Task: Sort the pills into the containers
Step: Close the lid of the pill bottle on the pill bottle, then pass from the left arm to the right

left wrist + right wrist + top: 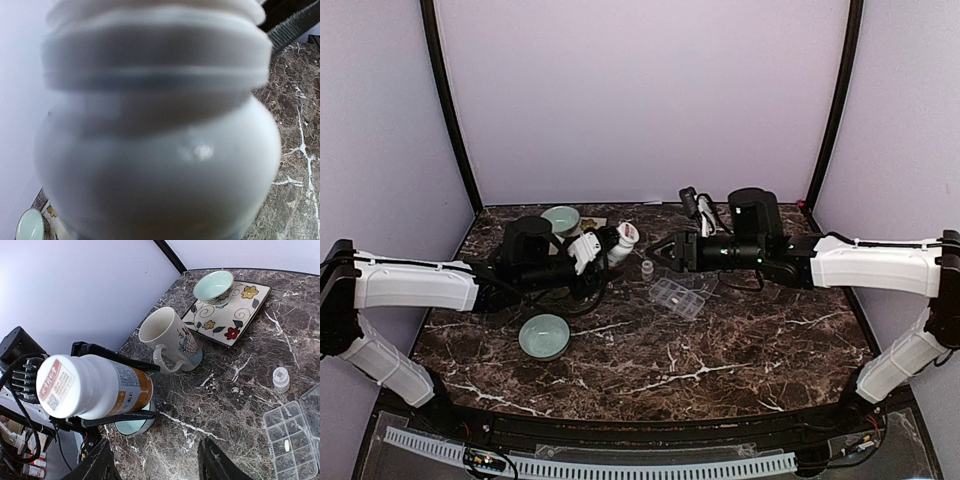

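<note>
The left gripper [147, 390] pinches a capped pill bottle [95, 385] sideways. The right gripper [157, 452] is spread, empty, facing the cap. Uncapping seems in hand: next, grip and twist. The pill organiser [677, 297] lies mid-table.

Soft, even light; the white bottle [160, 150] fills the left wrist view out of focus, with seemingly overhead glare.

Marble table [720, 360] (bowl [544, 335], pill organiser [677, 297])
</note>
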Controlling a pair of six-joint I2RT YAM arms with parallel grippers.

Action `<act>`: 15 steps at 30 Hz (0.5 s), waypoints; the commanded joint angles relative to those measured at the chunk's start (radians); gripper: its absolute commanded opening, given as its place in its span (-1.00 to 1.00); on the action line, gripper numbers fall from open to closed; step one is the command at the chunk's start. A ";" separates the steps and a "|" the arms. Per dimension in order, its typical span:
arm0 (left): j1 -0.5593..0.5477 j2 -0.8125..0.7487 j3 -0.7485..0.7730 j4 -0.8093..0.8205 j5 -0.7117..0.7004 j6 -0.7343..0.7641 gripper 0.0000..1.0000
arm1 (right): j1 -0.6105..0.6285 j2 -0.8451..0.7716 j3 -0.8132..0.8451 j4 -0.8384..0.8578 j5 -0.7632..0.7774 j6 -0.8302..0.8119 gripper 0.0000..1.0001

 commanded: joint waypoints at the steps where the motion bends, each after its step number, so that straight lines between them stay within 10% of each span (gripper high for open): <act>1: -0.002 0.008 0.049 -0.030 0.049 -0.014 -1.00 | -0.014 -0.026 0.061 -0.053 0.023 -0.048 0.17; 15: -0.002 0.026 0.060 -0.046 0.073 -0.011 -1.00 | -0.012 -0.051 0.088 -0.118 -0.029 -0.106 0.39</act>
